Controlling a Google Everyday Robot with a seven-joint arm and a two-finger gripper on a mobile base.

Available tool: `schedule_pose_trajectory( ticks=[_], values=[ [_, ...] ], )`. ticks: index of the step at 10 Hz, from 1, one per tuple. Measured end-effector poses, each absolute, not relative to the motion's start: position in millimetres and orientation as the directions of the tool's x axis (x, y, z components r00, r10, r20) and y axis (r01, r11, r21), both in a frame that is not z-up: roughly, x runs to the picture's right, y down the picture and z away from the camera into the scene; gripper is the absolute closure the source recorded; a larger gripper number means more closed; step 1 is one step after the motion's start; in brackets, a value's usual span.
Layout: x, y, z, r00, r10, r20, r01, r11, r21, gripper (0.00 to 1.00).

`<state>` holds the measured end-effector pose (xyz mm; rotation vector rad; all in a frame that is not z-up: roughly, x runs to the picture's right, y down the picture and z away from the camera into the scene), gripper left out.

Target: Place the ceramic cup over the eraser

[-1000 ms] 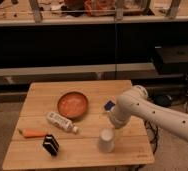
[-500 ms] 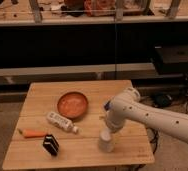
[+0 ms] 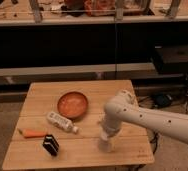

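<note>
Wooden worktop (image 3: 44, 97) holds the ceramic cup (image 3: 105, 146) upright near its front edge, directly beneath the gripper (image 3: 107, 136), whose grip cannot be told, with the black eraser (image 3: 50, 144) well apart along that edge.

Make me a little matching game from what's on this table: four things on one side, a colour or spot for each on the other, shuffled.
Things:
1 bowl
2 bottle
3 eraser
4 cup

Clues:
A black, near the front left
B directly below the gripper, at the front right
C orange-red, in the middle
D white, lying on its side

Pairs: 1-C, 2-D, 3-A, 4-B.
</note>
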<state>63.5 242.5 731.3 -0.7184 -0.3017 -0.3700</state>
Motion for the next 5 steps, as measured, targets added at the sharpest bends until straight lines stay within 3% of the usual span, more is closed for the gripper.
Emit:
schedule_pose_trajectory(
  ticks=[5],
  values=[
    [64.3, 245.5, 733.8, 0.891, -0.232, 0.390, 0.435, 0.682, -0.588, 0.89]
  ],
)
